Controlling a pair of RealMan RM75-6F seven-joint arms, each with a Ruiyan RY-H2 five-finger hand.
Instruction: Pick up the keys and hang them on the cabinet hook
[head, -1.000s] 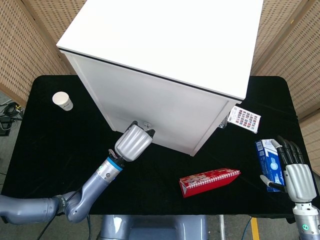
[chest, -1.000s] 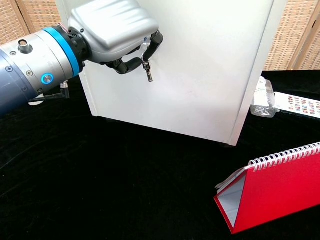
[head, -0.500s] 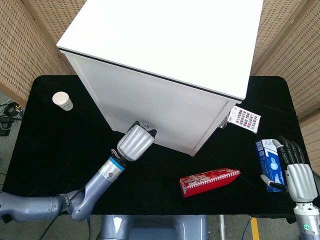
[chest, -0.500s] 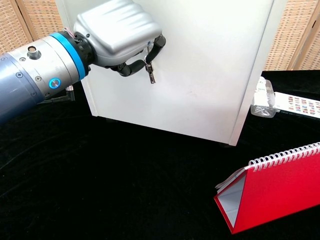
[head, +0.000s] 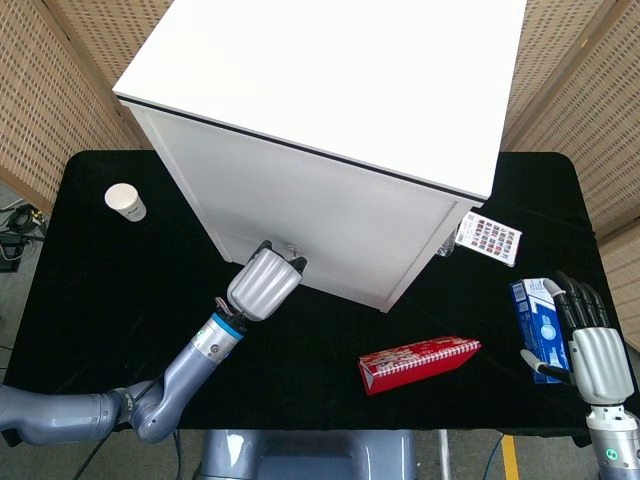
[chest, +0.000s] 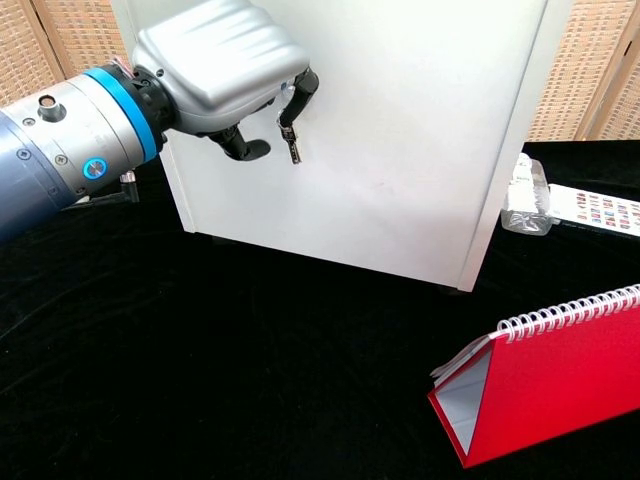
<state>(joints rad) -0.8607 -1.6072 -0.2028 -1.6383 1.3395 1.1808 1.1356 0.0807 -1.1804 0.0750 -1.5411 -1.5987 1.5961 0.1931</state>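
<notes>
The white cabinet stands at the middle of the black table, its front face turned toward me. A small metal hook sticks out low on that face. My left hand is raised right against the front, just below the hook. In the chest view the left hand has a small dark key dangling from a curled fingertip close to the cabinet face, while its thumb stands apart below. The hook is hidden there. My right hand hovers high above the table's right edge, fingers spread, holding nothing.
A paper cup stands at the far left. A red spiral notebook stands tent-like in front of the cabinet's right corner. A blue box lies beside my right hand. A colour card and a plastic packet lie right of the cabinet.
My left hand has shifted slightly left along the cabinet face, carrying the key, and its thumb has drawn away from the finger. The right hand has not moved.
</notes>
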